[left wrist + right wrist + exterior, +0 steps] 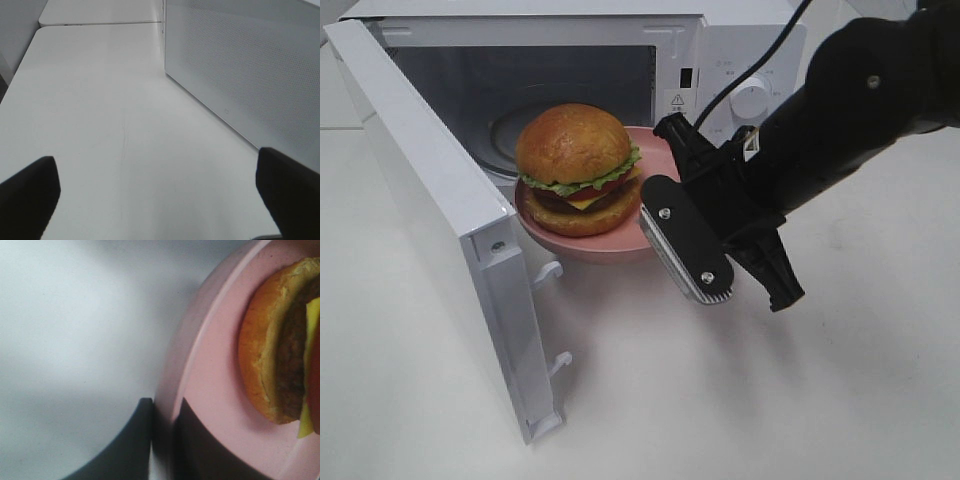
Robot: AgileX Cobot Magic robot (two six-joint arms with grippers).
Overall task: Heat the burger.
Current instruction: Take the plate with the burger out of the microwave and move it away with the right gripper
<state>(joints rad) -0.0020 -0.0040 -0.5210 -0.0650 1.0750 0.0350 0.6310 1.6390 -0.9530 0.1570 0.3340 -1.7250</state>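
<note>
The burger (578,165), with a glossy brown bun, lettuce, cheese and a dark patty, sits on a round pink plate (582,246) at the mouth of the white microwave (740,40), whose door (440,200) is swung open to the left. My right gripper (658,172) is shut on the plate's right rim. Up close in the right wrist view, the dark fingers (130,445) pinch the plate (215,380) beside the burger (272,355). My left gripper (160,200) is open above bare table and does not appear in the exterior high view.
The microwave's knob (750,98) and control panel sit right of the cavity, with a black cable (760,55) crossing them. A white perforated panel of the microwave (250,65) stands to one side of the left gripper. White tabletop (650,400) lies in front.
</note>
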